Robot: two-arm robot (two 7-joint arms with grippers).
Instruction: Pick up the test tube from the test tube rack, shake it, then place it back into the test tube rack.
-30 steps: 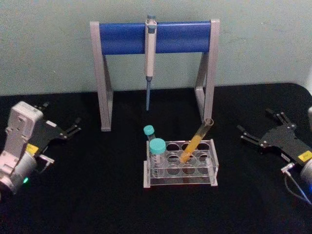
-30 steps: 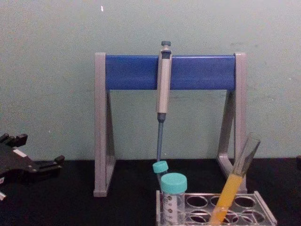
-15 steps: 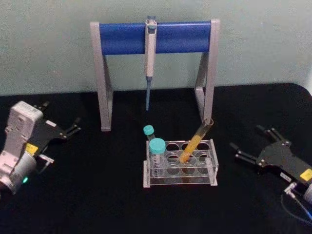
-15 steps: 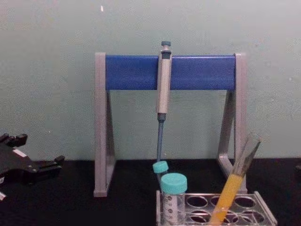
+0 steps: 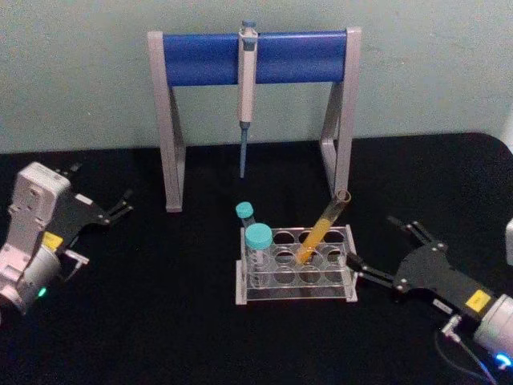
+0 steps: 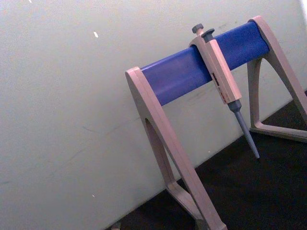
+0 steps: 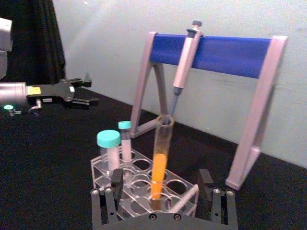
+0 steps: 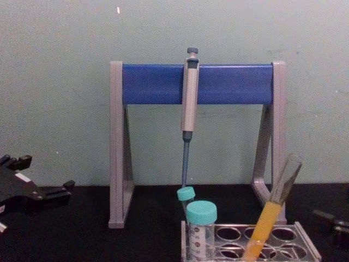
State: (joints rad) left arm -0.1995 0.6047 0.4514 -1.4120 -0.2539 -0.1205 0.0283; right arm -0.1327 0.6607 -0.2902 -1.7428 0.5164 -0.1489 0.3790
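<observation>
The test tube point(image 5: 325, 228), clear and capless with orange-yellow liquid in its lower half, leans to the right in a back hole of the clear test tube rack point(image 5: 295, 290). My right gripper point(image 5: 370, 239) is open just right of the rack, low over the table, its fingers pointing at the tube without touching it. In the right wrist view the tube point(image 7: 160, 158) stands between and beyond the spread fingers of that gripper point(image 7: 160, 174), with the rack point(image 7: 108, 168) just ahead. My left gripper point(image 5: 100, 188) rests open at the far left.
Two shorter tubes with teal caps point(image 5: 258, 237) stand at the rack's left end. Behind the rack is a grey-and-blue pipette stand point(image 5: 255, 60) with a pipette point(image 5: 246, 96) hanging from it. Black tabletop lies around the rack.
My right gripper has moved left and closer to me, from the table's right edge to just beside the rack. The tube, the rack and the left arm have not moved.
</observation>
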